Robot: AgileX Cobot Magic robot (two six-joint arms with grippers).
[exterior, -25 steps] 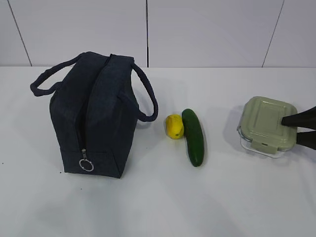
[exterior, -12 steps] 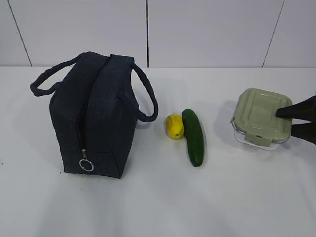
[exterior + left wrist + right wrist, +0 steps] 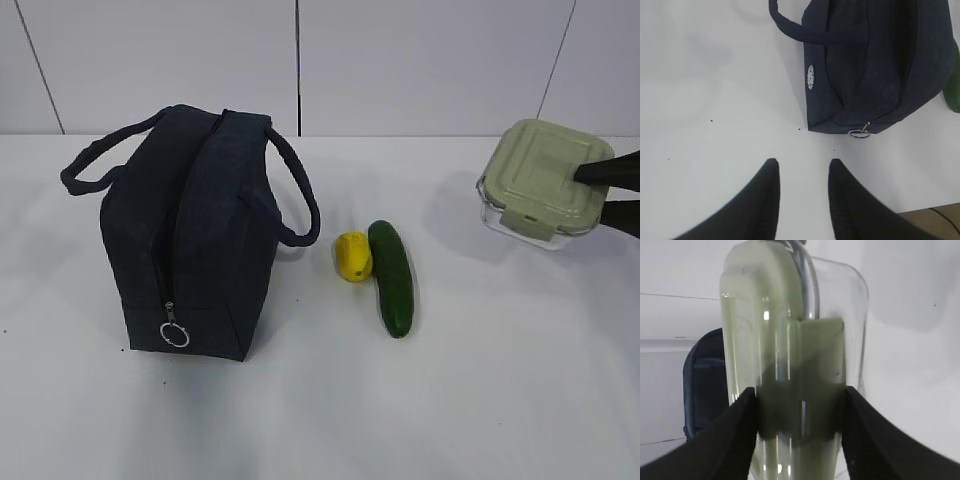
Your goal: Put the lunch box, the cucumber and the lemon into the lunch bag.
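Note:
The lunch box (image 3: 542, 178), pale green lid over a clear base, hangs tilted in the air at the right, and my right gripper (image 3: 598, 190) is shut on its right edge. In the right wrist view the lunch box (image 3: 790, 355) fills the frame edge-on between the black fingers (image 3: 735, 435). The dark navy lunch bag (image 3: 190, 225) stands at the left, zipped shut, its silver ring pull (image 3: 174, 334) low on the near end. The lemon (image 3: 352, 256) lies touching the cucumber (image 3: 392, 277) at mid-table. My left gripper (image 3: 801, 165) hovers open over bare table in front of the lunch bag (image 3: 880, 65).
A white table (image 3: 480, 400) carries everything, with a pale panelled wall (image 3: 420, 60) behind. The bag's two loop handles (image 3: 295, 195) stick out to either side. In the left wrist view the table's near edge (image 3: 935, 207) shows at the lower right.
My right gripper has lifted the lunch box off the table and carried it upward and away from the camera. The bag, lemon and cucumber have not moved.

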